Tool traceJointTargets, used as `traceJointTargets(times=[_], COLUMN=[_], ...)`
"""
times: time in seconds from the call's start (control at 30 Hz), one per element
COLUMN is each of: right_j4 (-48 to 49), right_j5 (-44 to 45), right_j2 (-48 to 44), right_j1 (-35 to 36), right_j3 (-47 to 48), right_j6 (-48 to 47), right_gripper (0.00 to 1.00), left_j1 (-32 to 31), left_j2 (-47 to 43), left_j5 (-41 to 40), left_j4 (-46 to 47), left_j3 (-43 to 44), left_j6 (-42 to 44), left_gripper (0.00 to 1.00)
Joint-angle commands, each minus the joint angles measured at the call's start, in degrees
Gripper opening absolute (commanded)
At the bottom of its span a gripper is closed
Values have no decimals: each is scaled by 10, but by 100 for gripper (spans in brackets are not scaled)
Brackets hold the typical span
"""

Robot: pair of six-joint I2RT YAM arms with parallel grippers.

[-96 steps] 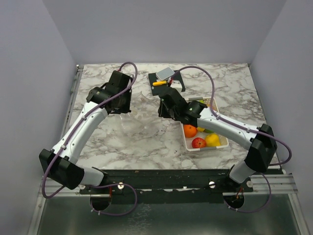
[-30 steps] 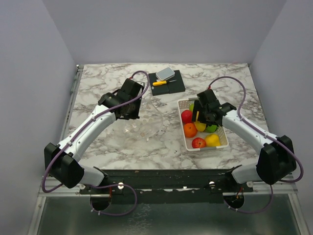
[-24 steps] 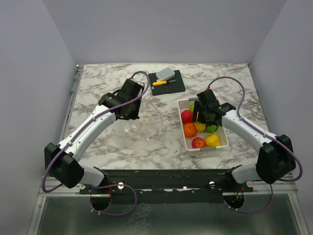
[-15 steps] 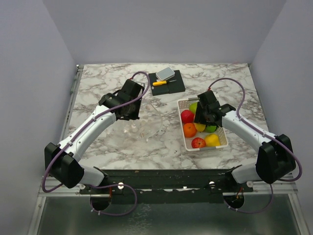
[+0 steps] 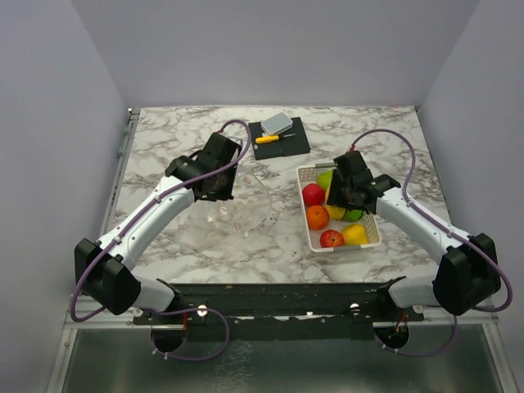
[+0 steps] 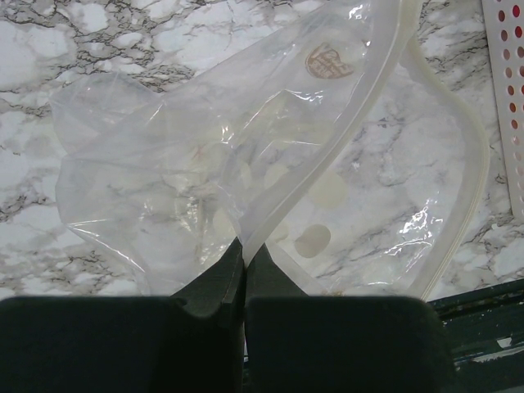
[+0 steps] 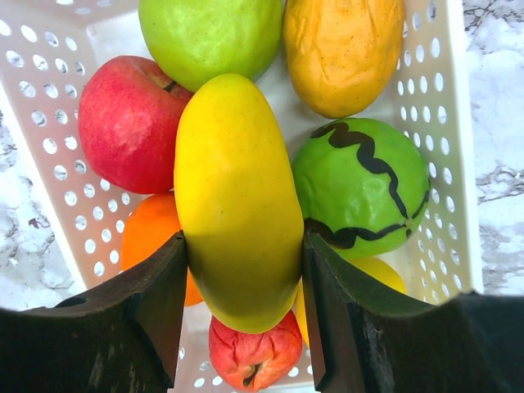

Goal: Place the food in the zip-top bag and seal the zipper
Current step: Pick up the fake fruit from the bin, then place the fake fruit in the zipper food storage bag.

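Our right gripper (image 7: 244, 244) seemingly clamps the yellow fruit (image 7: 233, 180) crosswise; the bag (image 6: 155, 172), its zipper (image 6: 327, 147) pinched by our left gripper (image 6: 245, 252), lies leftward.

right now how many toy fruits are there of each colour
red: 2, large apple, small apple
green: 2, plain apple, striped melon
orange: 1, round orange
yellow: 3, long fruit in the right gripper, golden fruit, half-hidden fruit
total: 8
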Motion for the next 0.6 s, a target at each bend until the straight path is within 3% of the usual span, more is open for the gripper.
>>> traceJointTargets(times=[0.0, 0.4, 0.57], right_j4=[-27, -8, -6], right_j5=[-8, -178, -247], right_j2=[-38, -122, -135], right_j1=[-2, 1, 40], right_j3=[32, 56, 83], right_j6=[-24, -129, -147], right_gripper=[16, 12, 11], left_j1=[-2, -2, -2], left_j2=[-9, -15, -16], left_j5=[-12, -5, -1], left_j4=[3, 13, 13], left_j3=[-3, -5, -4], left_j6=[4, -5, -6], left_gripper=[0, 0, 0])
